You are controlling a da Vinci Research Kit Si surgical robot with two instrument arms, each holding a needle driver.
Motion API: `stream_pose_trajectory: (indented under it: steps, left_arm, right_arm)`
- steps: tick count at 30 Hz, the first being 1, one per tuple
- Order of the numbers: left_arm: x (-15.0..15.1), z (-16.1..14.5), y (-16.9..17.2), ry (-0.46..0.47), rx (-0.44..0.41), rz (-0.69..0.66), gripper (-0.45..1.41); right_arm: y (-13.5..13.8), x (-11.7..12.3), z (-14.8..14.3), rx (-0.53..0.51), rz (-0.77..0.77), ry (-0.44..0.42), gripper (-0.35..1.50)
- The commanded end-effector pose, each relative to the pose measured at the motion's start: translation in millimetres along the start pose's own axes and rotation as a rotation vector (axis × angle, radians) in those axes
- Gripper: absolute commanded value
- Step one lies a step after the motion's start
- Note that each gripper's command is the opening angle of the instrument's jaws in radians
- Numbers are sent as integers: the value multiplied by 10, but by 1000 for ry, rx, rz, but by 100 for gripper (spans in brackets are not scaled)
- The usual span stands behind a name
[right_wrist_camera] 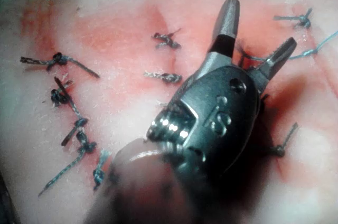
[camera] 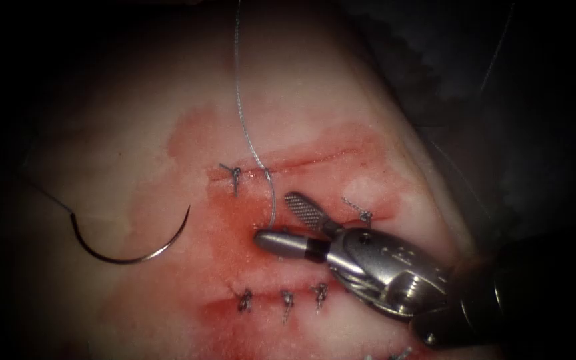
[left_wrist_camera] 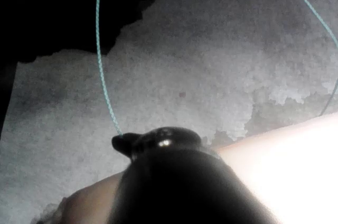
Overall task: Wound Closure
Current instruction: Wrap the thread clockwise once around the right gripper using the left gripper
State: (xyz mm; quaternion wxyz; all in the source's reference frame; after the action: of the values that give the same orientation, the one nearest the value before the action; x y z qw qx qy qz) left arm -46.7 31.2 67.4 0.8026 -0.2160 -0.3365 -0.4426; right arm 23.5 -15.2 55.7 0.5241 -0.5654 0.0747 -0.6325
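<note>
pale tissue (camera: 135, 120) for a floor, dark all round, stained with red fluid (camera: 235, 227) about the cut (camera: 315, 159). tied knots (camera: 288, 303) in a row already, more beside the cut, so judged well into the closure and between stitches.

needle (camera: 135, 248) lying loose on the surface, well off to the left of the cut, not in the tissue, held by nothing, curve open upward, with a dark strand trailing from its blunt end.

thread (camera: 240, 100) dropping from above, down to the cut, ending right between the parted jaws of the right tool (camera: 276, 219). spread wide, clamped on nothing, one ridged face up, the strand just beside it. same spread seen from its own wrist.

left tool (left_wrist_camera: 158, 140) a dark tip in its own wrist view, a strand running right up to it. gripping it or not: cannot tell.

judged as thread handling with the needle parked. any grasp here calls for closing squarely on that one strand, clear of the tissue beneath and of the knot (camera: 235, 175) nearby.

writing: embossed marks on the right tool's metal housing (camera: 381, 260), not readable.
</note>
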Motion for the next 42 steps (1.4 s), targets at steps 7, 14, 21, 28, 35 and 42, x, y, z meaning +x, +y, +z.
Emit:
stream_pose_trajectory:
  steps: [7, 14, 21, 28, 35, 42]
  left_arm:
    - [-79, -34, -27, -84, 154, -277, -45]
    - [-83, -40, -40, -107, 344, -568, -45]
    - [-74, -57, -47, -103, 347, -601, -45]
    - [-50, -107, -60, -102, 345, -605, -45]
    - [-5, -136, -52, -5, 322, -597, -45]
    - [39, -149, -41, 127, 264, -566, -45]
  right_arm:
    - [-16, -32, 13, 6, 28, -44, 74]
    - [-23, 19, 65, -34, -6, -48, -35]
    - [-33, 48, 125, -8, -24, -124, -35]
    - [-72, 33, 138, 77, 2, -211, -35]
    - [-78, 21, 133, 64, 30, -222, -28]
    - [-88, -9, 120, 27, 92, -258, 24]
